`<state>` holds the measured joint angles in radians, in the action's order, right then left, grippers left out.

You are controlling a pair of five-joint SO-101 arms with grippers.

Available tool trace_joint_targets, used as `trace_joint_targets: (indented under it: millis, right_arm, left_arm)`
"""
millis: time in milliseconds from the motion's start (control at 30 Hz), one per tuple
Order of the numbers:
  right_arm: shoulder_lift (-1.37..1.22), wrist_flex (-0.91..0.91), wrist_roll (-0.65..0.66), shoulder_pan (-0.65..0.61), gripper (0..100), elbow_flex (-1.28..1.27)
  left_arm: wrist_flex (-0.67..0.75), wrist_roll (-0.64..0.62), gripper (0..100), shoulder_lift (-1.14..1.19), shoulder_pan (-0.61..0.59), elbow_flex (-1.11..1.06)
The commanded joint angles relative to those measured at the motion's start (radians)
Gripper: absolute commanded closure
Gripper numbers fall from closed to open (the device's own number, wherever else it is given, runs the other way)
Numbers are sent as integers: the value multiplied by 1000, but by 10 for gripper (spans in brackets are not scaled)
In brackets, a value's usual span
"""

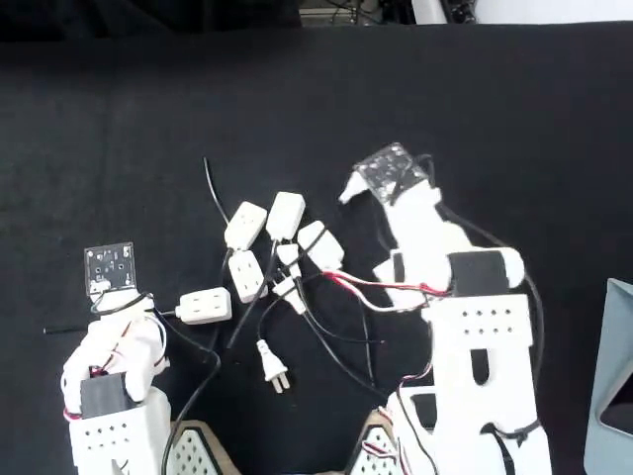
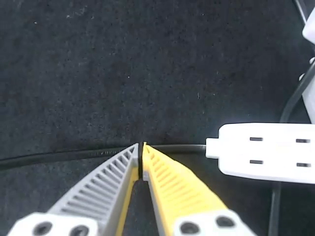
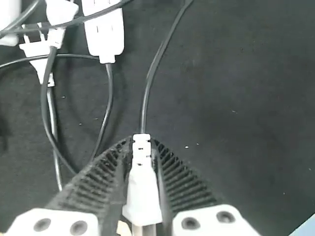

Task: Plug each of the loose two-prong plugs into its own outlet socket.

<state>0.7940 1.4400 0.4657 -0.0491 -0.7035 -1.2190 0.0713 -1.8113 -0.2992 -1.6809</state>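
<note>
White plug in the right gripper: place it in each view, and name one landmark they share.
High view: white plug just right of the socket cluster.
Right wrist view: clamped in the right gripper, black cord leading away.
Left wrist view: looks instead at a socket strip by the left gripper.
Shared landmark: the black tabletop.

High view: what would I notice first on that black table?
A jumble of white sockets and cords lies in the middle of the table. The right gripper, beside it, is shut on a white plug. The left gripper is shut, tips at a black cord near a lone socket.
</note>
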Motion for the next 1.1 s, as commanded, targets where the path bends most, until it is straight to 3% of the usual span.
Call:
trace_joint_targets:
  millis: [0,167,300,467,733,1067]
  right_arm:
    - [21,-101,3,18,987,-53]
    - [21,-350,3,15,987,-295]
    - [21,-442,6,15,982,-397]
    - [19,-379,3,14,885,-407]
    - [19,-293,2,-34,893,-381]
    - [-124,-104,-144,-109,893,-254]
  left_arm:
    - [18,0,970,-5,-10,-19]
    - [18,0,970,-5,-10,-19]
    - [18,0,970,-5,-10,-19]
    - [18,0,970,-5,-10,-19]
    - [18,0,970,-5,-10,-19]
    - [18,0,970,-5,-12,-19]
